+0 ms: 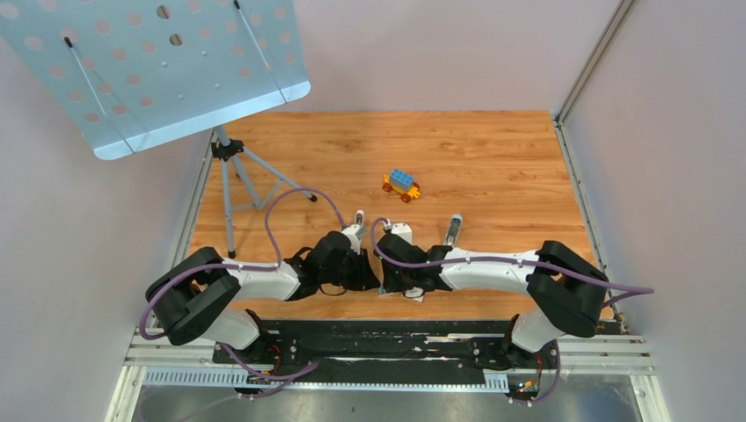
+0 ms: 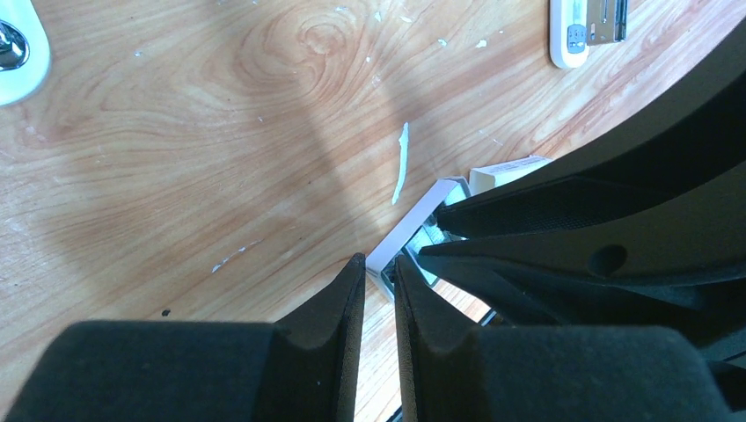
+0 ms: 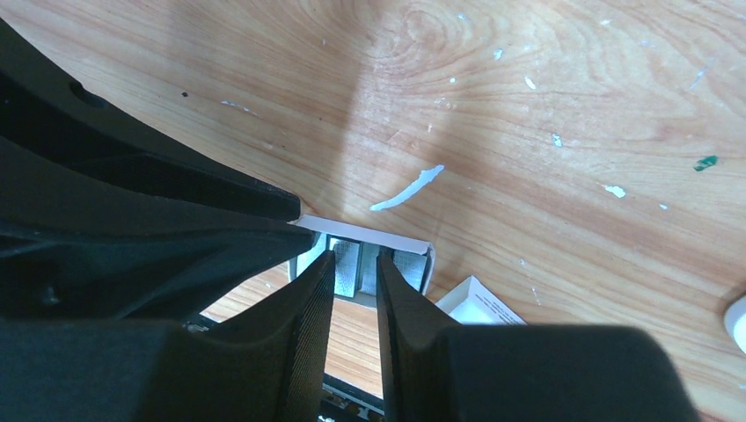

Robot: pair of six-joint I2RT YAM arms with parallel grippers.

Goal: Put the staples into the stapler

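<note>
left gripper [image 2: 378, 264]: jaws nearly together at white box [image 2: 413, 215] edge, I couldn't tell grip | right gripper [image 3: 356, 258]: jaws slightly apart over staples [image 3: 407, 264] in box, hold unclear | stapler [image 2: 572, 40] lay apart

**Left arm** [image 1: 255, 281]: white tubular link with bulky black joint housings at each end.
**Right arm** [image 1: 493, 266]: same build, mirrored.
**Left cable** [image 1: 299, 188]: thin, purple, running from the base end to the wrist.
**Right cable** [image 1: 633, 290]: same colour and gauge.
**Left gripper** [image 2: 378, 264]: two matte black wedge fingers [image 2: 325, 334] that taper to thin tips. Coarse-textured black blocks sit at their roots.
**Right gripper** [image 3: 354, 259]: identical.
**Mount:** black plate [image 1: 387, 338] on silver slotted rails [image 1: 176, 356].
</note>
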